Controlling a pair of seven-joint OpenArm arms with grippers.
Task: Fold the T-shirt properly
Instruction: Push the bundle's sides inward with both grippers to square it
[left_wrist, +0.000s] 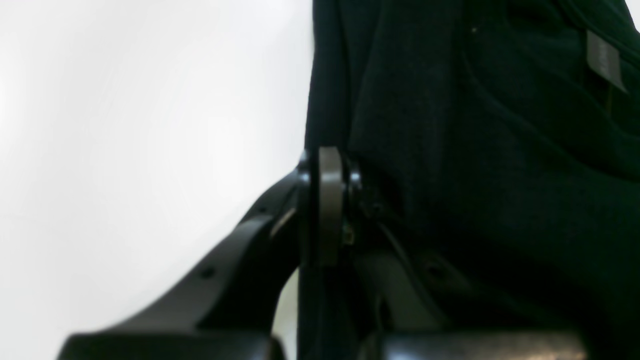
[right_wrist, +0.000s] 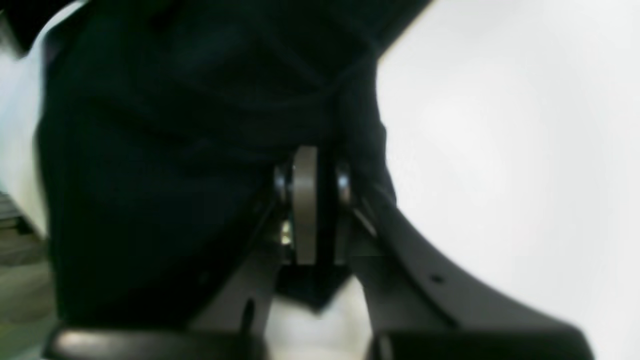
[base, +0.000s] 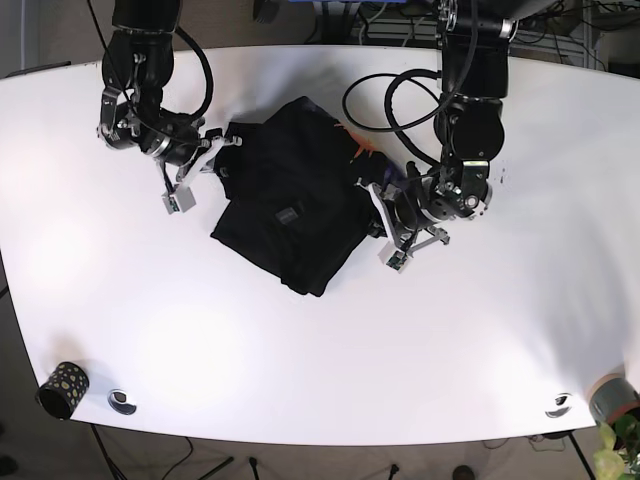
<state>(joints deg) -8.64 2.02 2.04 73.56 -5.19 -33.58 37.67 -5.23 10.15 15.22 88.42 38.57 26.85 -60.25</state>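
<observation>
A black T-shirt lies bunched in the middle of the white table, with a grey neck label showing. My left gripper is at the shirt's right edge in the base view, shut on a fold of the cloth. At the shirt's upper left edge, my right gripper is shut on the fabric. In both wrist views the grey pads are pressed together with dark cloth draped around them.
A small patterned cup and a round disc sit at the table's front left. Another round disc and a grey cup are at the front right. Cables loop behind the left arm.
</observation>
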